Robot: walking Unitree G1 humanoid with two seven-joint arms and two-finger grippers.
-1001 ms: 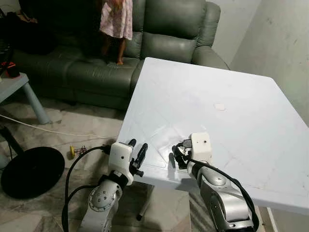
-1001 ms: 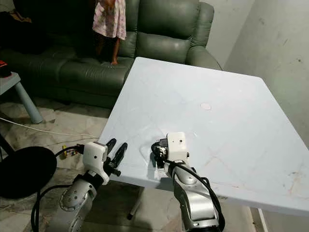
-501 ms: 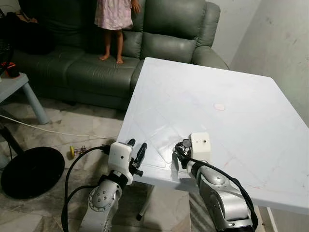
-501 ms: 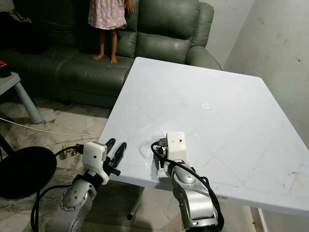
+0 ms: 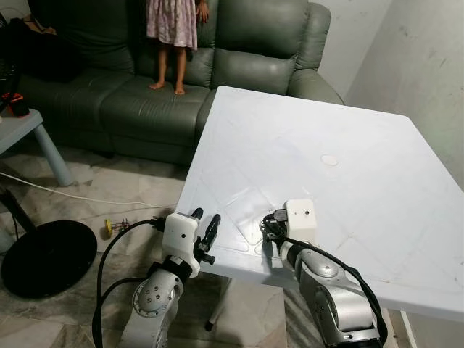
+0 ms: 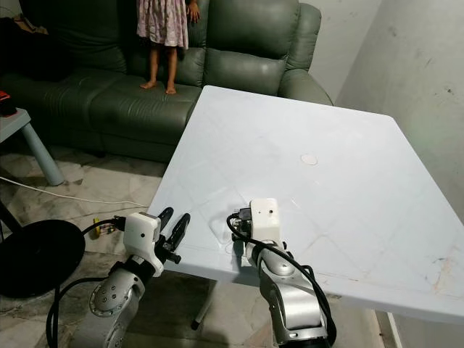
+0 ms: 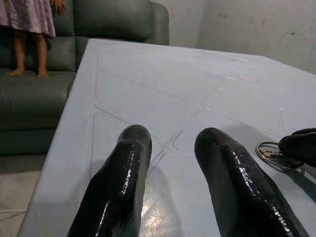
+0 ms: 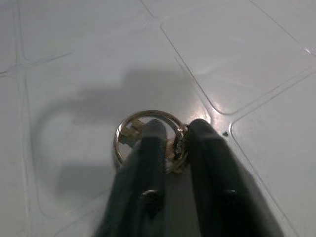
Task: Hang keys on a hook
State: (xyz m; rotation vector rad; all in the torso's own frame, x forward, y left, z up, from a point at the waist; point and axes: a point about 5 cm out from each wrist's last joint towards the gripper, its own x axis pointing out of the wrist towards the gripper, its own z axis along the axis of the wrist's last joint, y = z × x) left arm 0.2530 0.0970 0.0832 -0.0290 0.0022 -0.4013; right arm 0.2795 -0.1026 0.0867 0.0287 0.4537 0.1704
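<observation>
While the left gripper hovers parted and empty off the white table's near-left edge, the right gripper pinches the key ring, lying flat near that edge, orientation unclear.

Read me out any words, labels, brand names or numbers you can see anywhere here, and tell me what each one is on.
No readable text anywhere.
Table: plain white top, only moulded lines.
Key ring: bare metal between the right gripper fingers, no legible stamp.
White camera housings on the wrists: no lettering visible.
Left gripper: plain black fingers.
Sofa: no tag visible.
</observation>
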